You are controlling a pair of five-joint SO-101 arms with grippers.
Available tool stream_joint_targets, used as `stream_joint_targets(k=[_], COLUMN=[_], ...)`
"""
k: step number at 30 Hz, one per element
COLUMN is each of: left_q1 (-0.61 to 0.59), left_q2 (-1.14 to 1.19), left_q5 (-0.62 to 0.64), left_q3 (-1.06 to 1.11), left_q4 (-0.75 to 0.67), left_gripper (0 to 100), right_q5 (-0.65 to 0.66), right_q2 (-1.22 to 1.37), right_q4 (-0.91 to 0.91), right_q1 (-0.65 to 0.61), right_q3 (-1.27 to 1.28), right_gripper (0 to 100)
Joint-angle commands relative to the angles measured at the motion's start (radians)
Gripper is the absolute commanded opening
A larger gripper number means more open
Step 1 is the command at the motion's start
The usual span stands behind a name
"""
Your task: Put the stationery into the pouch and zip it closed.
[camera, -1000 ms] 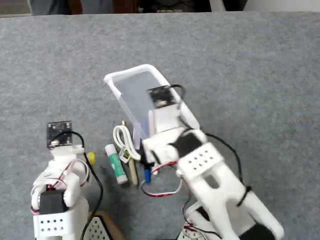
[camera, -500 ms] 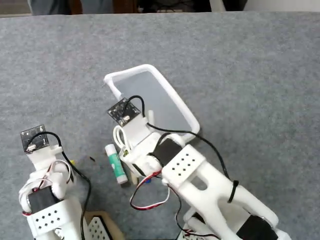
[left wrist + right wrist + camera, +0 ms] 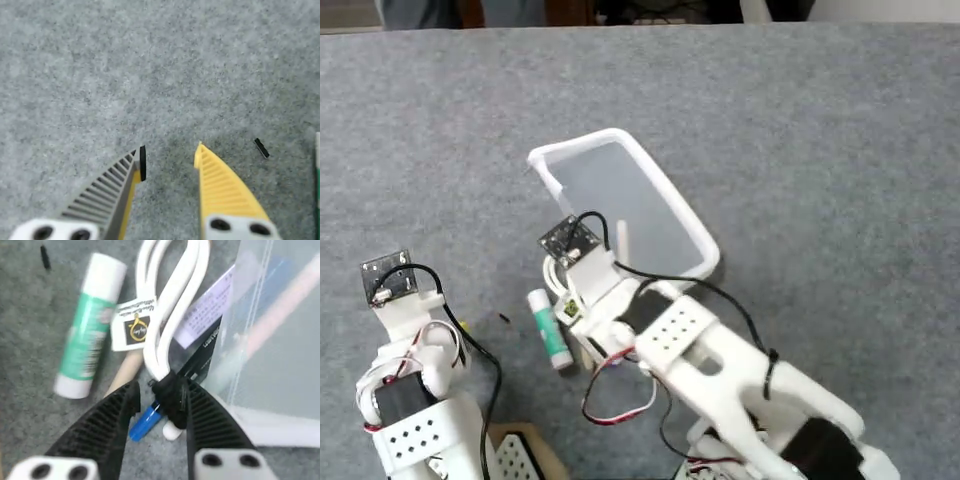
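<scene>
The clear pouch (image 3: 620,190) with a white rim lies open on the grey carpet, and a pale stick (image 3: 622,242) shows through it. Beside its near corner lies a pile: a coiled white cable (image 3: 170,300), a green and white glue stick (image 3: 87,335), a wooden pencil (image 3: 125,372) and a blue pen (image 3: 145,422). My right gripper (image 3: 162,390) is low over this pile and open, its black fingers on either side of the cable's black-banded end. At the near left my left gripper (image 3: 167,155) hangs open over bare carpet, holding nothing.
A small black scrap (image 3: 261,148) lies on the carpet between the left gripper and the glue stick (image 3: 548,328). The right arm's body (image 3: 720,370) covers the near middle. Carpet stretches bare to the far side and the right.
The right arm swung from over the pouch to the stationery pile and came down around the cable's end. The left arm drew back to the left, then stayed still.
</scene>
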Motion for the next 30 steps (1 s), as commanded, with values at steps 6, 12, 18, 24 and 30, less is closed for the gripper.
stream_joint_targets(k=[6,12,18,24,30], left_q1=[-0.013,-0.012,-0.010,-0.007,-0.007], left_q2=[0.006,0.005,-0.002,-0.002,-0.002], left_q5=[-0.011,-0.011,-0.011,-0.006,-0.005], left_q3=[-0.018,-0.018,0.033,0.051,0.044], left_q4=[-0.021,-0.021,-0.043,-0.057,-0.057], left_gripper=[19,18,18,18,19], right_q5=[0.005,0.005,-0.002,-0.002,-0.002], right_q2=[0.154,0.159,0.157,0.157,0.157], right_q4=[-0.107,-0.084,-0.086,-0.078,-0.077], right_q1=[0.069,0.078,0.077,0.078,0.078], right_q3=[-0.001,-0.035,-0.068,-0.105,-0.150], right_gripper=[13.2,5.6,1.1,1.1,1.1])
